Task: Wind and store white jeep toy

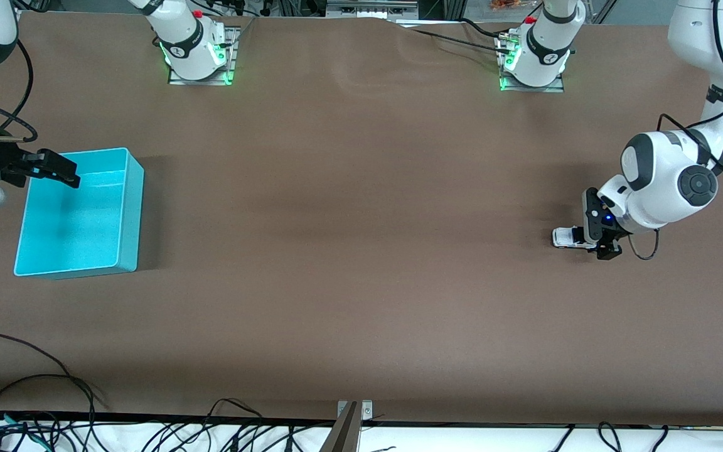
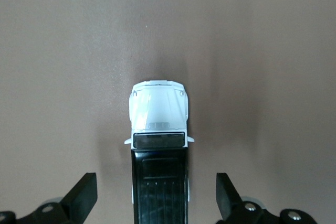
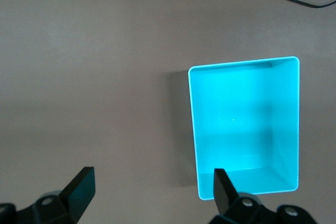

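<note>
White and black, the white jeep toy (image 1: 567, 237) sits on the brown bench (image 1: 361, 251) toward the left arm's end, well apart from the turquoise bin (image 1: 130, 207) at the right arm's end; the left pincer (image 1: 600, 232) is still above the toy's black rear section, its fingers (image 2: 81, 196) spread wide on either side of the body and, in the left wrist view, clear of it on both flanks; it has hold of nothing yet. The right pincer (image 1: 54, 168) hangs over the bin's edge at the right arm's end of the bench, equally wide and empty; that arm waits.

My reading is that the grasp has not been made and the winding is still to come. Several things could spoil it from here; the toy is small and on wheels, so if one finger meets it before the other, it may roll or skid out along the bench rather than be caught; the hood points away from the wrist, so a shove from the rear would send it forward. The fingers are over only the rear part, so a pinch there may let the nose swing or droop on lifting. If winding means dragging it backward under pressure, a loose hold could let the wheels slip instead of loading the spring; too hard a press could tip it. A wound toy could also run off the moment it is released, before it reaches the bin.
</note>
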`<act>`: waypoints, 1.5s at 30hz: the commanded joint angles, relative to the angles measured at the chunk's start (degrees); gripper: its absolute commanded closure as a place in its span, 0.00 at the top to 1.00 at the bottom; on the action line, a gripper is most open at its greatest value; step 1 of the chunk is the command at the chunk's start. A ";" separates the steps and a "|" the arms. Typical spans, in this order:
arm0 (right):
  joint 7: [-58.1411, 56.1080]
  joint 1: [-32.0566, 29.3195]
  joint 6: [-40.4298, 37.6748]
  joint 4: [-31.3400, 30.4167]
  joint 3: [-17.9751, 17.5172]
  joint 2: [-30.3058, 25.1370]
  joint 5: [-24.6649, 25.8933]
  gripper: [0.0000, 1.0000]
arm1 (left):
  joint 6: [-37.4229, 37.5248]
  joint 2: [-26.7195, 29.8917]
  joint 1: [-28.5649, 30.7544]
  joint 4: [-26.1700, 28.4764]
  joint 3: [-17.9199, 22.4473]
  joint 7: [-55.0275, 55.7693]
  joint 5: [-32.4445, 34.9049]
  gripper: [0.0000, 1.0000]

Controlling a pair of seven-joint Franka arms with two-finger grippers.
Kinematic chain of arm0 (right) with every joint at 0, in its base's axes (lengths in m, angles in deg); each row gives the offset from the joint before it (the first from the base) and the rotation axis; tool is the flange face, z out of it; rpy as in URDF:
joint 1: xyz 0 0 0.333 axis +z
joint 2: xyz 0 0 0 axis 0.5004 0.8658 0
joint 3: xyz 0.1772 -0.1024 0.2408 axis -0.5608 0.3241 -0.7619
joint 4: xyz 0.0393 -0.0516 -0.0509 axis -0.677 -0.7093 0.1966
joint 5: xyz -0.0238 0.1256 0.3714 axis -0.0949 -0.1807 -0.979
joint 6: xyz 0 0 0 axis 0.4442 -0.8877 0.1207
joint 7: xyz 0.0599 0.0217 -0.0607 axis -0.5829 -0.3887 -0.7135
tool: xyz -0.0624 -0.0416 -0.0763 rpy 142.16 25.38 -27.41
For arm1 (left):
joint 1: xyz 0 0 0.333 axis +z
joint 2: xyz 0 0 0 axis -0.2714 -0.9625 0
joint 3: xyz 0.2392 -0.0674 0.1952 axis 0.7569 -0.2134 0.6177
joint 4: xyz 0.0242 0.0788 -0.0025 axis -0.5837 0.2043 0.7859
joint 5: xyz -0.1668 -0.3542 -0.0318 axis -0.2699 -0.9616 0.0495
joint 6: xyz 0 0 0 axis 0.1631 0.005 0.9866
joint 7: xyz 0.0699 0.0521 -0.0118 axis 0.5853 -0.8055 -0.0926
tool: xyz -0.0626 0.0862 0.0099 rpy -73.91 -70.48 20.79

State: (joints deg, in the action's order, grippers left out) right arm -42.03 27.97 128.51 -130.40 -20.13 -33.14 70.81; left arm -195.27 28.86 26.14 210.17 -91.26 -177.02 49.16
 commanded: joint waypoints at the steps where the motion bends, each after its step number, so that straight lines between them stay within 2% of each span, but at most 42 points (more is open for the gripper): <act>1: 0.82 0.13 0.84 -1.03 0.09 -0.72 -0.57 1.00 | -4.55 -0.91 0.95 1.86 -0.24 -0.98 1.33 1.00; 5: 0.82 0.13 0.84 -1.03 0.09 -0.72 -0.57 1.00 | -5.17 -1.61 1.47 1.94 -0.33 -0.98 1.33 1.00; 7: 0.82 0.13 0.84 -1.03 0.09 -0.72 -0.57 1.00 | -5.34 -1.61 1.56 1.94 -0.33 -1.07 1.33 0.95; 9: 0.82 0.13 0.84 -1.03 0.09 -0.72 -0.57 1.00 | -5.34 -1.70 1.47 2.03 -0.41 -1.15 1.33 0.71; 13: 0.91 0.13 0.75 -1.03 0.09 -0.81 -0.57 1.00 | -5.43 -2.05 1.47 1.94 -0.50 -1.15 1.33 0.37; 15: 0.82 0.13 0.75 -1.03 0.09 -0.81 -0.57 1.00 | -5.43 -2.23 1.47 1.94 -0.77 -1.15 1.25 0.26; 20: 0.82 0.13 0.75 -1.03 0.18 -0.81 -0.57 1.00 | -5.43 -2.32 1.39 1.86 -0.77 -1.15 1.16 0.09; 26: 0.91 0.22 0.84 -1.03 0.18 -0.81 -0.57 1.00 | -5.43 -2.32 1.30 1.77 -0.77 -1.15 1.16 0.05; 37: 0.91 0.22 0.84 -1.03 0.09 -0.72 -0.57 1.00 | -5.08 -4.16 1.21 1.24 -0.68 -1.15 1.33 0.05; 45: 0.82 0.22 1.10 -1.03 0.09 -0.72 -0.57 1.00 | -4.64 -5.30 3.23 0.98 0.02 -1.33 1.51 0.05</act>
State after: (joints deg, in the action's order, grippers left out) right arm -42.01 27.97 128.69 -130.40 -20.13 -33.14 70.81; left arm -199.89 26.54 27.28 211.70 -91.64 -177.37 49.16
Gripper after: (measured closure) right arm 0.000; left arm 0.485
